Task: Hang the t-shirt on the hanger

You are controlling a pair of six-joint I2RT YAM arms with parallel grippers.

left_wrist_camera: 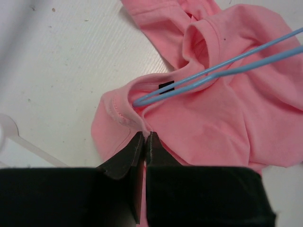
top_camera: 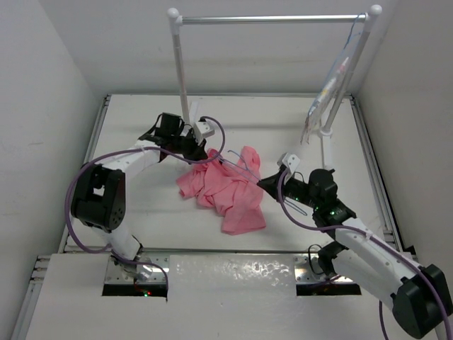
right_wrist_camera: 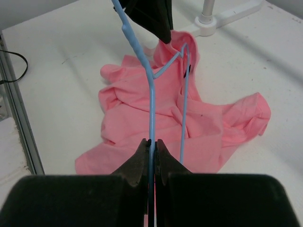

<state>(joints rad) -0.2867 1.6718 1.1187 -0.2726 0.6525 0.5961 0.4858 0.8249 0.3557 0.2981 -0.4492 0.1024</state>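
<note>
Pink and soft, the t-shirt (top_camera: 225,193) lies in a crumpled heap in the middle of the white table (top_camera: 152,212). Its neck hole (left_wrist_camera: 199,45) is at the far end of the heap. A small black label (left_wrist_camera: 165,87) shows just inside it.

The left pincer (top_camera: 204,151) reaches in from the far left. Its two fingers are squeezed together on a fold of the t-shirt right by the neck rim, as the left wrist view (left_wrist_camera: 144,137) shows.

The thin blue hanger (right_wrist_camera: 151,104) is tilted over the t-shirt. One end of it pokes into the neck hole, but no pink fabric is draped over that end. In the left wrist view, the hanger (left_wrist_camera: 227,64) comes in from the right and its tip sits just past the label.

The right pincer (right_wrist_camera: 152,143) comes from the near right. Its fingers are clamped tight on one wire of the hanger. In the top view it (top_camera: 274,183) sits just beside the right edge of the t-shirt.

A white rail (top_camera: 272,19) stands at the far side of the table. A pale cloth (top_camera: 333,81) hangs at its right end.
</note>
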